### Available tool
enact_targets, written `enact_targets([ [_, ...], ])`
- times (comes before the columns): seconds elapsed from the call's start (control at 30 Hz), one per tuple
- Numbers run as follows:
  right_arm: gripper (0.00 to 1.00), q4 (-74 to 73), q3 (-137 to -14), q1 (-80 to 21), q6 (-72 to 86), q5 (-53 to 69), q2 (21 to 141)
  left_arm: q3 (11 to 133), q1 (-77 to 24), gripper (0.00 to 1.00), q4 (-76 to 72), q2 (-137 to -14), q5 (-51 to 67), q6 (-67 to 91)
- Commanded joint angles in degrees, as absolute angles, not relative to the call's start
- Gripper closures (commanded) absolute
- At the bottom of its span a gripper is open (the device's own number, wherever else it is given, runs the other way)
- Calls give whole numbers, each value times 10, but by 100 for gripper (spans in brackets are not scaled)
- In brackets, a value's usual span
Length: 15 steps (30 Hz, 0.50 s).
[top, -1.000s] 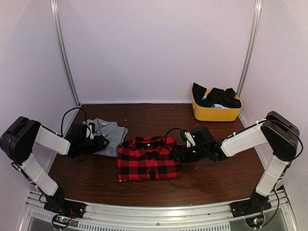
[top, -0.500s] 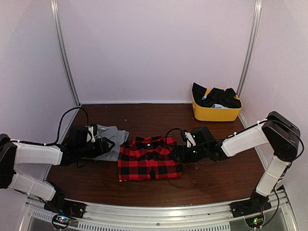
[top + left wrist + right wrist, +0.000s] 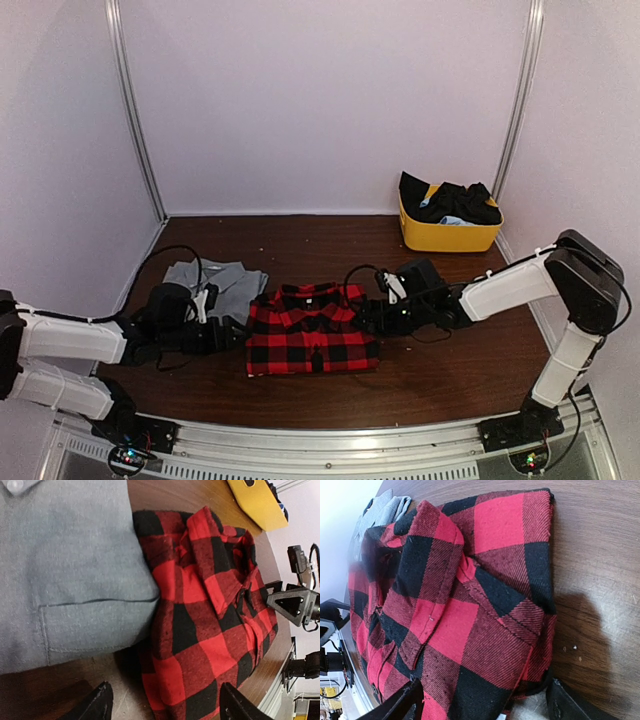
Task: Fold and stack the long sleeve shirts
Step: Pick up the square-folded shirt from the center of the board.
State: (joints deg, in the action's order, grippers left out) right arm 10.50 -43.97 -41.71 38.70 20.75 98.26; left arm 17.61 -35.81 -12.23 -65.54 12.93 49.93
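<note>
The tabletop [image 3: 430,370] fills the lower half of the overhead view. The folded flannel [image 3: 310,328] lies at its centre, collar up, a neat rectangle. The grey shirt [image 3: 225,282], also folded, sits just left of it with their edges touching, so it looks like the base for the stack. The bin [image 3: 447,236] of dark clothes stands at the upper right, well apart. The left tool [image 3: 232,335] and right tool [image 3: 372,318] sit low at the flannel's two side edges. Both are spread wide and empty, probably placed to pinch both sides and carry it onto the grey shirt.
</note>
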Motion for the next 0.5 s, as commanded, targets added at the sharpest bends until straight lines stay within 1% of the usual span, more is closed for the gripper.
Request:
enact_targets([
  [0.0,14,102,-446,-412,384,232,1003,169,-363,28,-187,-704,168,512],
  [0.2,17,123,-437,-411,398,254,1014,177,-365,41,-246,-785,199,516],
  [0.37,21,133,-418,-411,407,255,1010,183,-365,42,-283,-836,213,522],
  [0.47,26,163,-402,-412,423,270,1016,190,-369,43,-315,-870,230,528],
])
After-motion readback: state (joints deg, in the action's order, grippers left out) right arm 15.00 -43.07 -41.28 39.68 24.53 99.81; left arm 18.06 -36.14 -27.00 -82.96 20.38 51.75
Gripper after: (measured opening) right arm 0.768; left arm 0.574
